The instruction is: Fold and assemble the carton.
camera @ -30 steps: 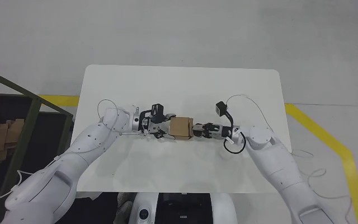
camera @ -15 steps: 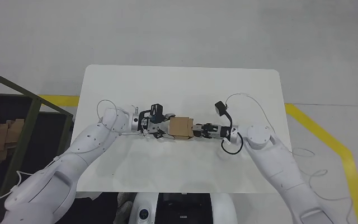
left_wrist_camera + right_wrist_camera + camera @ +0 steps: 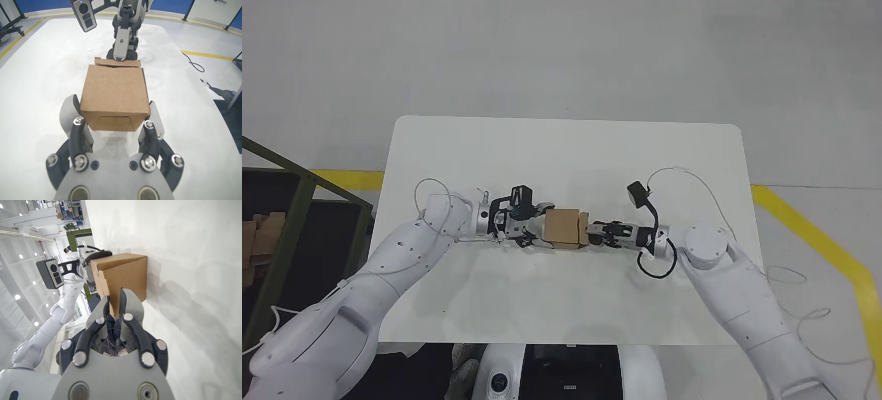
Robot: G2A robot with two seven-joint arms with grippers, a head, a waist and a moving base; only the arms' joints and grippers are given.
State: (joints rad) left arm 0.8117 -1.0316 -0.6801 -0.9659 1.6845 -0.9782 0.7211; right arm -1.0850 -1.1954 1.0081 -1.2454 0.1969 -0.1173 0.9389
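My two arms bend in at the elbows and lie low across the table's near half, wrists turned toward each other so the grippers meet from opposite sides. My left gripper point(image 3: 113, 106) is clamped on the carton point(image 3: 114, 91): one finger is pressed to each side wall at its closed end, and that end faces straight back into my wrist. My right gripper point(image 3: 114, 303) comes in from the other end with its fingers drawn almost together, nipping the edge of the flap point(image 3: 130, 63) that sticks out there – one finger lies over the cardboard and the dark pad sits under it. The carton is held a little above the table point(image 3: 562, 150), about midway across it and a little toward my side, touching both grippers. As far as I can tell its longer axis runs along the line between my hands, crosswise to my body, with the closed end toward my left and the flapped end toward my right. The tabletop is plain white with rounded corners. Beyond it is pale grey floor point(image 3: 542, 50), crossed by a yellow line point(image 3: 802, 225) off to my right – and a dark green frame point(image 3: 302, 190) stands off to my left
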